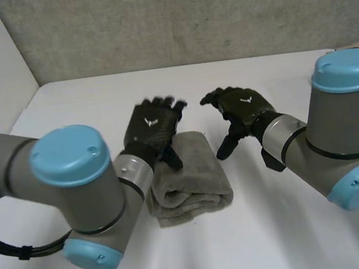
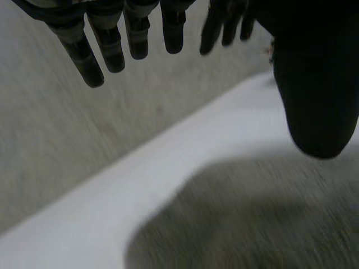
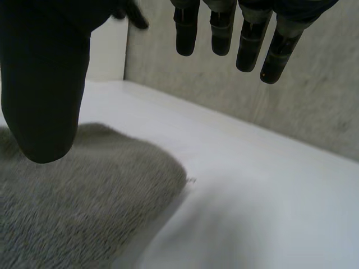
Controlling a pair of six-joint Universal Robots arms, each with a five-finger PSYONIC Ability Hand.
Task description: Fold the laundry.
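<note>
Towel (image 1: 188, 182): grey, folded into a thick oblong, lying flat on the white bench (image 1: 293, 225) about mid-way between the two arms, with its rolled fold edge at the near end. A grey wall (image 1: 185, 17) runs behind the bench.

Left robot hand (image 1: 152, 126): over the towel's far left corner, back of the hand up. In the left wrist view its fingers (image 2: 112, 45) are straight and spread, and its thumb (image 2: 317, 95) points down over the cloth. Nothing is in the grasp, so the hand is wide. I can't tell whether the thumb tip touches the towel.

Right robot hand (image 1: 241, 106): just beside the towel's far right corner, over bare bench and off the cloth. In the right wrist view its fingers (image 3: 221, 31) hang loose and apart from its thumb (image 3: 45, 84). The towel's rounded corner lies under the thumb side and white bench under the fingertips. It is also wide and holds nothing.

The two robot hands sit near each other at the towel's far end with a clear gap between them. Both forearms angle in from the near corners of the bench.
</note>
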